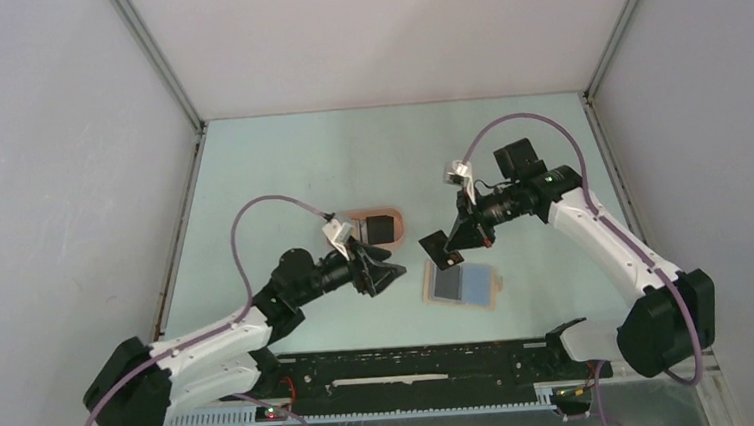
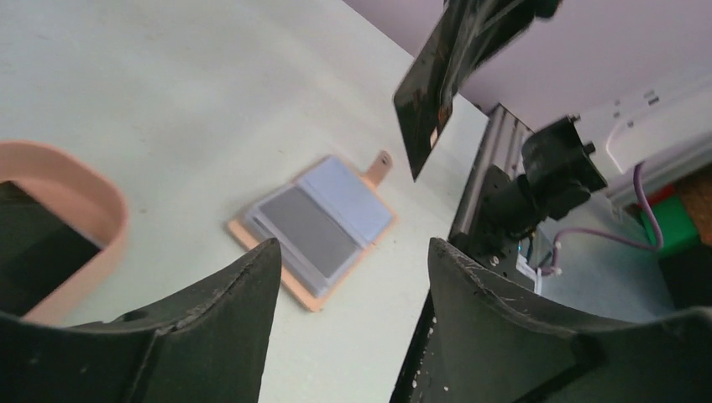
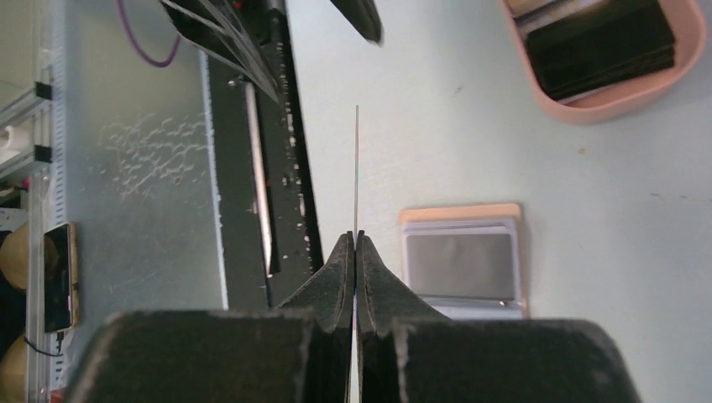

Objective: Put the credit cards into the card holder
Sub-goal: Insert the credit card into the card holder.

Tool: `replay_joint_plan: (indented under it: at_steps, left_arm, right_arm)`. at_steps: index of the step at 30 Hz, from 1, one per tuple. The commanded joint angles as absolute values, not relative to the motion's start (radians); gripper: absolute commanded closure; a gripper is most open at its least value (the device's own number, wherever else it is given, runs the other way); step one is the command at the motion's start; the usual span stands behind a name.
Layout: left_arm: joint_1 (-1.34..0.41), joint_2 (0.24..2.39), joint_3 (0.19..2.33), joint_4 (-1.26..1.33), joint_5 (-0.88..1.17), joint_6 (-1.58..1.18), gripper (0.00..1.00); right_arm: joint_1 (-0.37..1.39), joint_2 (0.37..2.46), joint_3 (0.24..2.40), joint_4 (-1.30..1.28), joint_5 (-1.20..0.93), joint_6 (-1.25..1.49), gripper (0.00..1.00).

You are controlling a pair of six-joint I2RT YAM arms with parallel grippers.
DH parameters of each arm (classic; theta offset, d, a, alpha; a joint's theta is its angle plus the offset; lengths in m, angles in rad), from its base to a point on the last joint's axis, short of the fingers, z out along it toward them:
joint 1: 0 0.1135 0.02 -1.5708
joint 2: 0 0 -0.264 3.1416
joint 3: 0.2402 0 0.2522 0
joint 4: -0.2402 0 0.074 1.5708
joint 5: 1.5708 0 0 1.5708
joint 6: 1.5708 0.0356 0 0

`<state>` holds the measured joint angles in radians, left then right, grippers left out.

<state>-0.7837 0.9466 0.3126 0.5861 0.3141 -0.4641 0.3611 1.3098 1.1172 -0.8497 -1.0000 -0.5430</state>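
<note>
**Right arm has one card pinched above the open card holder, left tool spread and empty**

Clock directions are read in the top view.

- Edges and room: the card holder (image 1: 463, 285) lies open on the table (image 1: 349, 155), low and centre. The black rail (image 1: 414, 366) along the near edge sits close at its 6 o'clock. The pink tray (image 1: 399, 234) is near at its 10 o'clock. Beyond the tray, toward 12, open table runs to the back wall. The side frames stand well apart at 3 and 9.
- Right gripper (image 1: 452, 242): fingers pressed flat on a black card (image 1: 440, 250), held off the table at roughly 11 o'clock of the card holder, no contact.
- Left gripper (image 1: 389, 270): jaws spread, nothing between them, at 9 o'clock of the card holder and just below the tray.
- Right wrist view only: the card is edge-on, a thin line (image 3: 357, 168) straight out from the fingertips (image 3: 344, 269). The stack of black cards (image 3: 604, 42) in the tray also shows here.
- Left wrist view only: the card's face (image 2: 426, 105), tilted with its long axis about 1 to 7, hangs above the card holder (image 2: 319, 227). The snap tab is on the holder's far edge.
- Card holder long axis: about 9 to 3, dipping slightly toward 4. The grey pocket is on the 9 side, the pale blue on the 3 side.
</note>
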Motion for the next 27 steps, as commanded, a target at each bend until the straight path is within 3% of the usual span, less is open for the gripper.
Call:
replay_joint_plan:
  at_steps: [1,11,22,27]
  left_arm:
    - [-0.866,1.064,0.258,0.949,0.298,-0.426,0.29]
    - [-0.938,1.244,0.352,1.129,0.313,-0.451,0.31]
    - [-0.958,1.354,0.452,1.179,0.352,-0.505,0.48]
    - [-0.962,1.408,0.503,1.179,0.38,-0.537,0.62]
  right_arm:
    - [0.278,1.244,1.084,-0.902,-1.204,-0.687,1.0]
    - [0.249,1.241,1.082,-0.95,-1.331,-0.721,1.0]
    - [0.244,1.265,1.083,-0.945,-1.38,-0.702,1.0]
    - [0.243,1.27,1.083,-0.938,-1.367,-0.691,1.0]
